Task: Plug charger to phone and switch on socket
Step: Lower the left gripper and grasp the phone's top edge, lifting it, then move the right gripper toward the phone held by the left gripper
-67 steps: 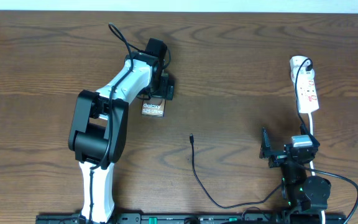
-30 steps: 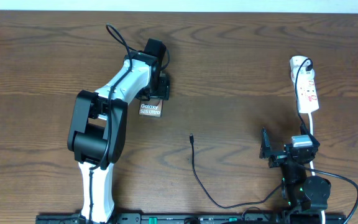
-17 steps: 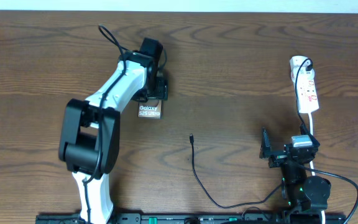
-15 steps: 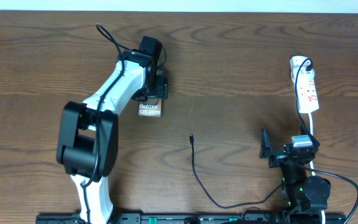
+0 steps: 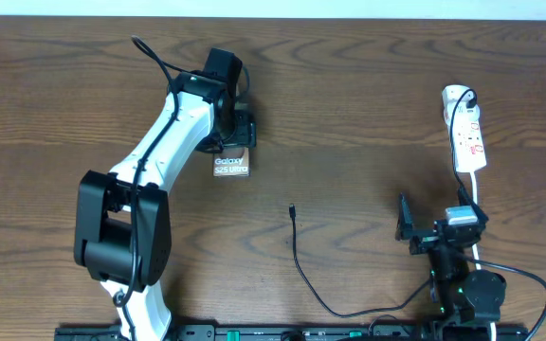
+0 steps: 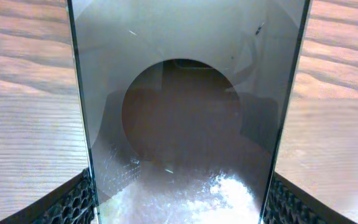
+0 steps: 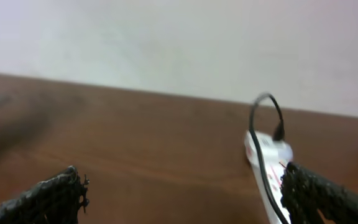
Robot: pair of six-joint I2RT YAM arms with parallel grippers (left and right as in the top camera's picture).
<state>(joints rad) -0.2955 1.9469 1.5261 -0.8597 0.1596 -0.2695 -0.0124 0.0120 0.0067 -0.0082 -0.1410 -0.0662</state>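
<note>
My left hand (image 5: 237,142) clamps the phone (image 5: 231,166) by its sides; I'd hold it level, port facing the charger (image 5: 297,256). My right hand (image 7: 182,177) hangs released.

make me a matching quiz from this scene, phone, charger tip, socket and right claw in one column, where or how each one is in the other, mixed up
1. phone
2. charger tip
3. socket
4. right claw

A. open, holding nothing
B. far right side of the table
C. gripped in the left claw
D. lying loose mid-table, plugged into nothing

Pairs: 1-C, 2-D, 3-B, 4-A
</note>
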